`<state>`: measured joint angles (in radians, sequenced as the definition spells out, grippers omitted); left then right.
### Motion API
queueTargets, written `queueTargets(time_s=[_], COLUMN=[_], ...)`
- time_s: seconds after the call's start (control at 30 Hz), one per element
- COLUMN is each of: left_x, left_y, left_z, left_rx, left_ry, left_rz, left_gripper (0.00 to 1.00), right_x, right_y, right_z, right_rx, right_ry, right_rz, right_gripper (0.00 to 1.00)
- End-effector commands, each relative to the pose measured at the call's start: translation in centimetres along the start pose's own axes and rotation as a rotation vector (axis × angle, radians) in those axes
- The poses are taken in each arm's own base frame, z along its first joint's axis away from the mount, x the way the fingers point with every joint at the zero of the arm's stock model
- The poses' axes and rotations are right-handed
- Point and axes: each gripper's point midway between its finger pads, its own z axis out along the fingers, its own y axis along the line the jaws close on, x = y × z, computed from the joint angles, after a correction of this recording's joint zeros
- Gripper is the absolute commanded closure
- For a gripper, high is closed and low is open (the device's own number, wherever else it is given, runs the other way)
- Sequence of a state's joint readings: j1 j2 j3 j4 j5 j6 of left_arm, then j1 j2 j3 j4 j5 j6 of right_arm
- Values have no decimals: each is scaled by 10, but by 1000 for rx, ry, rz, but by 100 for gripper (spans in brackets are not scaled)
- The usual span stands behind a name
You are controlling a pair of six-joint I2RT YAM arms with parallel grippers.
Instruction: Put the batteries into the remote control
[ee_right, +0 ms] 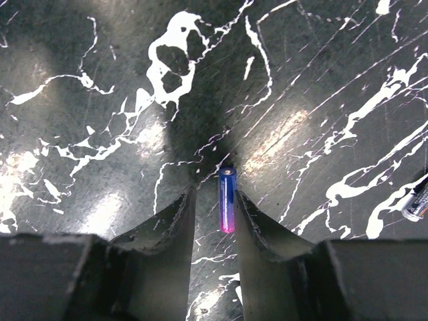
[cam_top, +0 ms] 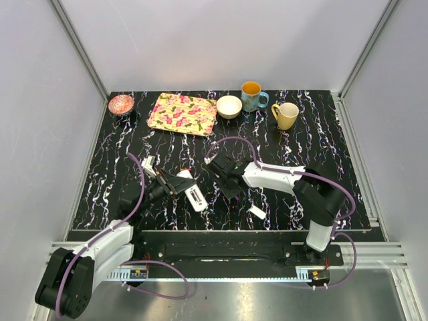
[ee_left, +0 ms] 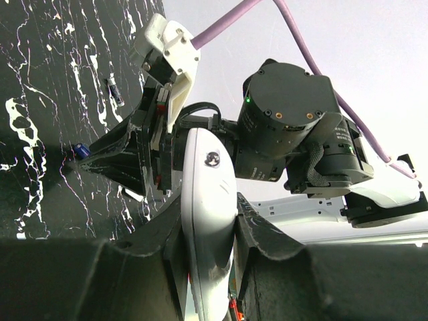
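Black desk (cam_top: 100, 194) shot through with white veins, boxed in by pale grey walls (cam_top: 221, 40) on aluminium posts. Along the far edge, left to right: a pink bowl (cam_top: 121, 103), a flowered tray (cam_top: 182, 114), a white bowl (cam_top: 229, 106), a blue mug (cam_top: 252, 97) with an orange inside, a yellow mug (cam_top: 286, 116). Toward the near edge, right of centre, a small white cover piece (cam_top: 257, 212), loose and flat on the marble pattern. Left of centre, the remote control (cam_top: 195, 198), clamped by its long sides in the left pincer (ee_left: 208, 207), with the white body reaching out past the fingertips toward the middle of the desk. In the left wrist view, held edge-up between two dark fingers, with a small dark round mark on the visible face. Cannot tell whether the far end touches the desk. Just to the right of the remote control in the overhead view, the right pincer (ee_right: 214, 194), pointed down at the desk, jaws apart. Between those fingers, a blue-and-purple battery (ee_right: 227, 200), lying on the desk, close against the right-hand finger with a clear gap to the other, not gripped. At the right edge of the right wrist view, a second battery (ee_right: 416, 202), on the desk and apart from the first.
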<state>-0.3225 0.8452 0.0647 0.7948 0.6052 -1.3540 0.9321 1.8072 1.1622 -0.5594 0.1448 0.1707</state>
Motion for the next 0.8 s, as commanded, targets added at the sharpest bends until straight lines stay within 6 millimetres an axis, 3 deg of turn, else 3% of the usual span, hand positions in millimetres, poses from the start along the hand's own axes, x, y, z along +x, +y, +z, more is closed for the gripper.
queueTargets(time_s=[0.0, 0.33, 0.77], left_x=[-3, -3, -1], left_y=[-9, -7, -4], left_z=[-1, 0, -1], left_rx=[39, 34, 31], left_ry=[-12, -9, -5], left_rz=[47, 42, 41], left_gripper=[100, 100, 100], right_x=[-18, -21, -18], right_y=[-6, -7, -13], right_z=[0, 2, 11], right_rx=[-2, -6, -16], right_ry=[-49, -54, -34], right_rz=[17, 27, 56], right_gripper=[64, 61, 71])
